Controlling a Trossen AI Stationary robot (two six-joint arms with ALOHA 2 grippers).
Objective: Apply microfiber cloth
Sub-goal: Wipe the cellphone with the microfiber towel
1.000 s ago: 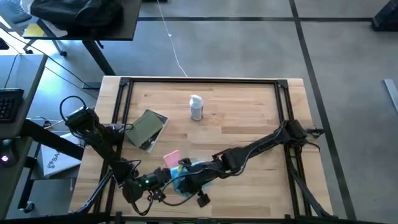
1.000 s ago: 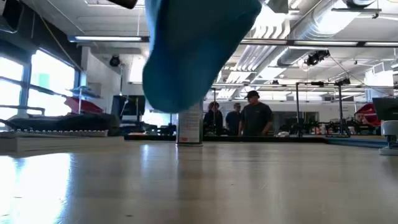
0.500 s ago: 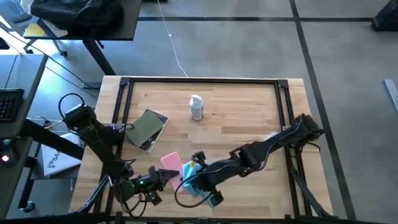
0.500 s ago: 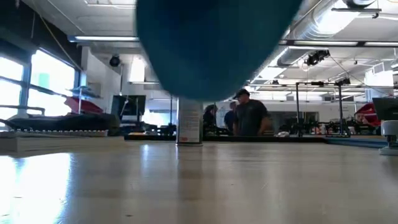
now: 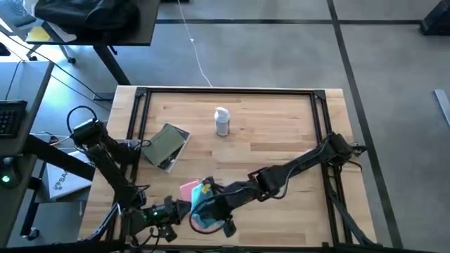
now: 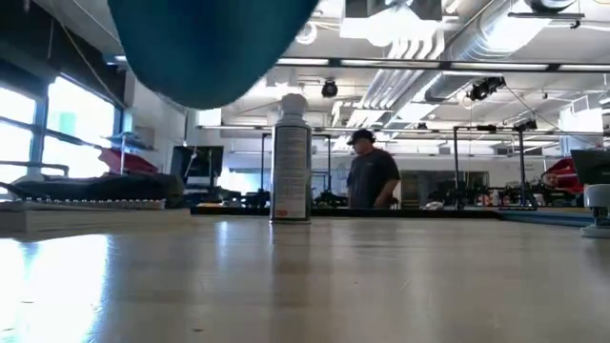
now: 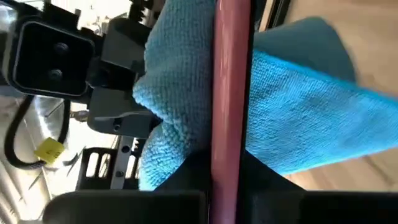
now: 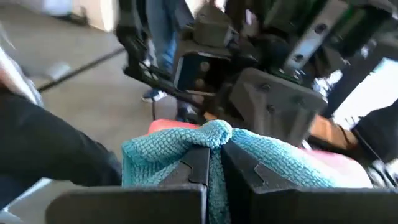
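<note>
High view: both arms converge at the near edge of the wooden table. The right gripper sits near the front centre, clamped on a bunched fold of the microfiber cloth, which hangs beneath it above the table surface. In the right wrist view the two dark fingers are pressed together with the turquoise fabric pinched between them and spilling to both sides.

The left gripper lies just beside the right one, at the front left. It grips a flat pink object — seen edge-on in the left wrist view as a pink bar running straight across the cloth. The cloth touches this pink object on both sides in that view.

Surrounding items:
- A spray bottle stands upright toward the middle rear of the table, well apart from both grippers.
- An olive-green pouch lies flat at the left, resting on a dark item beneath it, between the bottle and the left arm.

Low view: the cloth hangs as a large blue mass at the top left and blocks the area behind it; the bottle is just beside it in the picture and fully visible. A person stands in the room beyond the table.
</note>
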